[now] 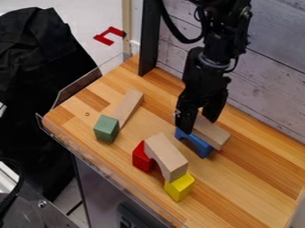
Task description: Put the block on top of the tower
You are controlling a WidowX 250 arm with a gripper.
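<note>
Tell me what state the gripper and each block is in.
Gripper: lowered at a wooden block
That wooden block: lengthwise beside blue, support unclear
Blue arch: opening downward
Tan arch: bridging red and yellow
Red block: under one end
Yellow block: under the other
Green block: unstacked

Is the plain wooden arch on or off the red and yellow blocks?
On: the arch bridges them, ends resting on the red block and yellow block.
</note>
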